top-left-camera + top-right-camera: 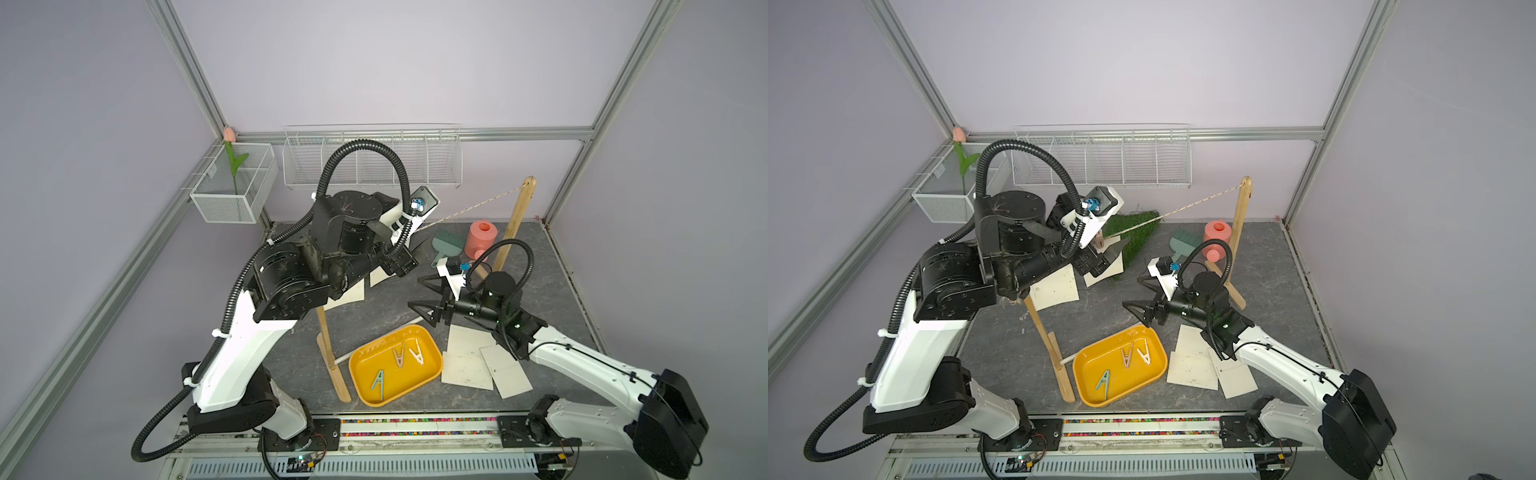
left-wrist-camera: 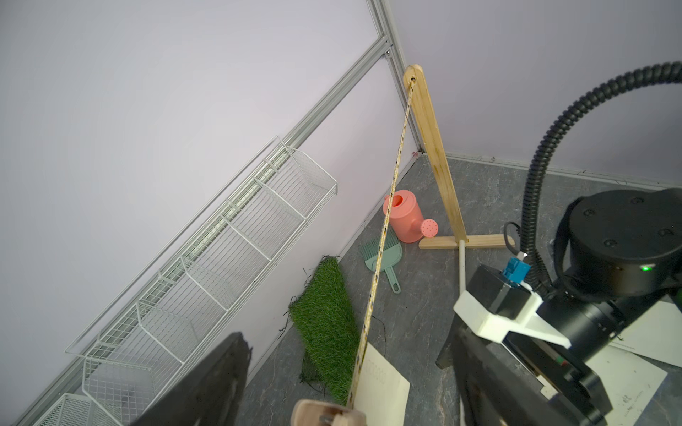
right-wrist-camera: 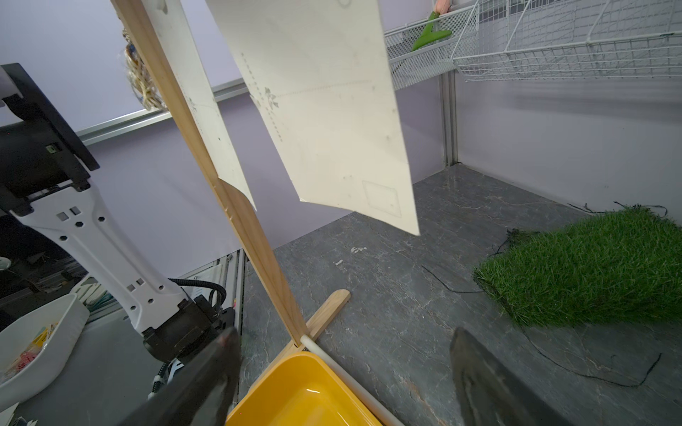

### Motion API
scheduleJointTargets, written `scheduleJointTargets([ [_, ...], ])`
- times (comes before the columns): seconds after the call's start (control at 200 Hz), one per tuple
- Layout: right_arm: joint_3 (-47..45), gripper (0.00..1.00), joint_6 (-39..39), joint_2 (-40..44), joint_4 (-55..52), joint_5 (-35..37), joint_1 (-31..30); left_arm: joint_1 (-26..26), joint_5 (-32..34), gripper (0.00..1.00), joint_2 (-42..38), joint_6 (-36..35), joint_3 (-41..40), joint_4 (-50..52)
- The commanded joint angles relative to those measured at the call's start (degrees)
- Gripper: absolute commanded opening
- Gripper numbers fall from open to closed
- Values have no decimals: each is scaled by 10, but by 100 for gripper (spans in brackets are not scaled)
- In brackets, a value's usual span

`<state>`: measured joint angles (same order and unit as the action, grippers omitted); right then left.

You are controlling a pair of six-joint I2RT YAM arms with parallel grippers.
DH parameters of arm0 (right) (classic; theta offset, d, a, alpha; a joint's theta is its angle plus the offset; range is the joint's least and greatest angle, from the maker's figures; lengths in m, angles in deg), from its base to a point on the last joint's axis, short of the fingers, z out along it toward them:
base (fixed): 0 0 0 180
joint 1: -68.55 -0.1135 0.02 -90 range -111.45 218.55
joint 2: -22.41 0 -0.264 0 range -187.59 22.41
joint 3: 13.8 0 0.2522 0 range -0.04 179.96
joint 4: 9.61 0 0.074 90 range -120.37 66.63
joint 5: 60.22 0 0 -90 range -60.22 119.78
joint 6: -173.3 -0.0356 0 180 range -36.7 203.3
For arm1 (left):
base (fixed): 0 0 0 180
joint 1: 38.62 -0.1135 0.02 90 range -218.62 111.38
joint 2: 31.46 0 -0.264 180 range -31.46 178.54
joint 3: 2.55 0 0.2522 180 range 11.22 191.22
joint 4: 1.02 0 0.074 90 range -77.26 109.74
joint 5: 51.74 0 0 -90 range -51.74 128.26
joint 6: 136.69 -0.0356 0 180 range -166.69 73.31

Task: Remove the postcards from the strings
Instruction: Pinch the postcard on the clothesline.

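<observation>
The string (image 1: 1196, 203) runs taut between two wooden posts. Two postcards hang from it near the left post, one (image 1: 1054, 291) beside the post and one (image 1: 1106, 272) further along. My left gripper (image 1: 1106, 251) is open at the string; in the left wrist view its fingers (image 2: 221, 369) stand wide on either side of a tan clothespin (image 2: 328, 413) that pins a postcard (image 2: 383, 383). My right gripper (image 1: 415, 293) hovers open and empty beyond the yellow tray (image 1: 436, 353), facing the hanging postcards (image 3: 324, 110). Three postcards (image 1: 469, 365) lie on the table under the right arm.
The yellow tray holds three clothespins (image 1: 401, 355). A pink watering can (image 1: 480, 239), a teal brush (image 1: 446, 245) and a grass mat (image 1: 1133, 237) sit at the back. Wire baskets (image 1: 370, 162) hang on the rear wall. A white rod (image 3: 350, 372) joins the posts' feet.
</observation>
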<state>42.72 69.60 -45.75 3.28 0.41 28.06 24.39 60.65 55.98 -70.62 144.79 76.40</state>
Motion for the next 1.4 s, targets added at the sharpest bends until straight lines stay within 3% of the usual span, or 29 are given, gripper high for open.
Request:
scheduleJointTargets([
  [0.0, 21, 90, -6, -9, 53, -31, 6, -3, 15, 87, -13, 18, 11, 49],
  [0.575, 58, 94, -19, -63, 105, -74, 11, -86, -100, 80, -21, 63, -34, 72],
  [0.9, 72, 97, -35, -94, 139, -79, 24, -118, -118, 71, -29, 65, -55, 65],
  [1.335, 153, 100, -82, -186, 205, -138, 48, -122, -110, 72, -39, 61, -70, 49],
  [1.395, 162, 96, -95, -201, 224, -152, 48, -122, -107, 73, -39, 59, -72, 49],
])
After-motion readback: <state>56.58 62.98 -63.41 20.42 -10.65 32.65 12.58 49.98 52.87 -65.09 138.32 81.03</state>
